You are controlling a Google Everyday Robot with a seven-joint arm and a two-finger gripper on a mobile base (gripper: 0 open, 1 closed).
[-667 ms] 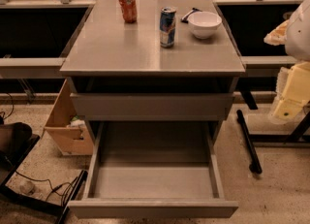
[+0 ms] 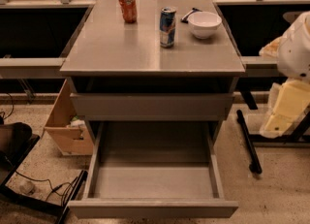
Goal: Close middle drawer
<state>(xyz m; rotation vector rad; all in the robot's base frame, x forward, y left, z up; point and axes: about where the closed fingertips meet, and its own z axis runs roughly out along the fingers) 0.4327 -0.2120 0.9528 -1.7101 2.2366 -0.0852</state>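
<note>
The middle drawer (image 2: 152, 183) sits pulled far out at the bottom middle of the frame, showing its bare grey floor. The drawer above (image 2: 152, 105) pokes out a little. On the tabletop (image 2: 116, 48) stand an orange can (image 2: 128, 7), a blue can (image 2: 167, 26) and a white bowl (image 2: 204, 24). A cardboard box (image 2: 65, 126) sits on the speckled ground at the left. The gripper (image 2: 286, 107) hangs at the right edge; whether it is wide or narrow is hidden.

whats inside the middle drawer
Only a bare grey floor shows in the middle drawer; its rear is shadowed under the upper drawer. The gripper is off right.
</note>
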